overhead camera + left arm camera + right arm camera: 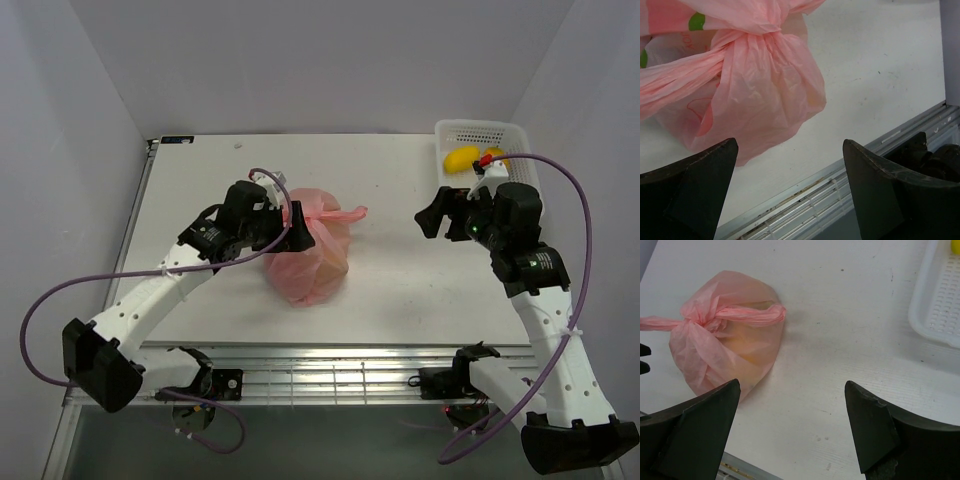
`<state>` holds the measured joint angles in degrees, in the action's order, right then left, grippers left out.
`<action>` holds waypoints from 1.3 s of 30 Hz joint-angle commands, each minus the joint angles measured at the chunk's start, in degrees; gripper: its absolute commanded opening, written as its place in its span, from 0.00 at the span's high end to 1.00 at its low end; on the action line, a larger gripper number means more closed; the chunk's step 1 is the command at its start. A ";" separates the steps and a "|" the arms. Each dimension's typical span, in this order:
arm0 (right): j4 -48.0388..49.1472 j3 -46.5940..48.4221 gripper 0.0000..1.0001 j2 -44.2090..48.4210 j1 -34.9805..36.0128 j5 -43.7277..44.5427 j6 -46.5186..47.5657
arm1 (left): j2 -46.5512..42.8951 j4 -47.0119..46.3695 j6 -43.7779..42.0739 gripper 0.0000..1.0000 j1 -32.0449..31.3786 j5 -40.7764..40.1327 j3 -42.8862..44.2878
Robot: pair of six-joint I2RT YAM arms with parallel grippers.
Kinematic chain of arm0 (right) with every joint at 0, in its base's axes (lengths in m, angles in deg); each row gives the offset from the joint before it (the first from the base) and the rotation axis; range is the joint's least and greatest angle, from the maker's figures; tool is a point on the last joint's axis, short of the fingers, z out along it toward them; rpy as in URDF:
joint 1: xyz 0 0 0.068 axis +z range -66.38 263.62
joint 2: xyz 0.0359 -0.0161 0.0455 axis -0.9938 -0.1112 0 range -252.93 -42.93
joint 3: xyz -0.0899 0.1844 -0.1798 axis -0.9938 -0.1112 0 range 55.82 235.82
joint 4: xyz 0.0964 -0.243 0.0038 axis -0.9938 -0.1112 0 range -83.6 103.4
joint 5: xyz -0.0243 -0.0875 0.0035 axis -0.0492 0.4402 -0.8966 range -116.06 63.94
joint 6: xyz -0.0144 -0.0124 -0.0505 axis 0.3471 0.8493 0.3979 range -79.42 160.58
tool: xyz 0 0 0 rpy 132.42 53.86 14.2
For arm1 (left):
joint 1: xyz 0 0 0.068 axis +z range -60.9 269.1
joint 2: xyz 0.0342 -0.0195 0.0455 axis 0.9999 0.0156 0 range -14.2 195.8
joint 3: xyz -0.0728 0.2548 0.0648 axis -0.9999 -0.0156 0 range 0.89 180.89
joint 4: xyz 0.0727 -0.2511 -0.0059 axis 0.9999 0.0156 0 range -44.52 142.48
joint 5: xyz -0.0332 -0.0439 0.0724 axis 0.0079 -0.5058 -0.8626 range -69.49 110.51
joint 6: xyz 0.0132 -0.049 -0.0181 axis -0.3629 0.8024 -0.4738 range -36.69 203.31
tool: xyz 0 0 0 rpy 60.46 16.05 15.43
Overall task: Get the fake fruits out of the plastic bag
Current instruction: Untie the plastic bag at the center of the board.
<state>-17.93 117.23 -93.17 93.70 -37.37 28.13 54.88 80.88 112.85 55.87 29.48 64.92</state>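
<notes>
The pink plastic bag [312, 256] lies knotted shut at the middle of the table. It also shows in the left wrist view [760, 95] and the right wrist view [727, 337]. The fake fruits are hidden inside it; only a faint orange-yellow tint shows through the film [747, 350]. My left gripper [296, 228] hovers over the bag's left top, near the knot [762, 32], open and empty. My right gripper [434, 214] is open and empty, above bare table to the right of the bag.
A white perforated basket [512, 133] stands at the back right corner, holding a yellow mango [461, 158] and an orange-yellow one [496, 154]. Its corner shows in the right wrist view [932, 310]. The table's near edge rail [805, 200] shows at the bottom of the left wrist view.
</notes>
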 commanded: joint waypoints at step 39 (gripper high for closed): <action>10.51 4.14 0.10 -14.78 9.49 -29.83 35.81 | 7.05 -11.30 -16.61 1.00 -8.16 -10.75 0.32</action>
<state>-10.56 116.51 -103.68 99.28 -61.39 54.12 68.58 75.83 102.12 47.87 10.73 67.68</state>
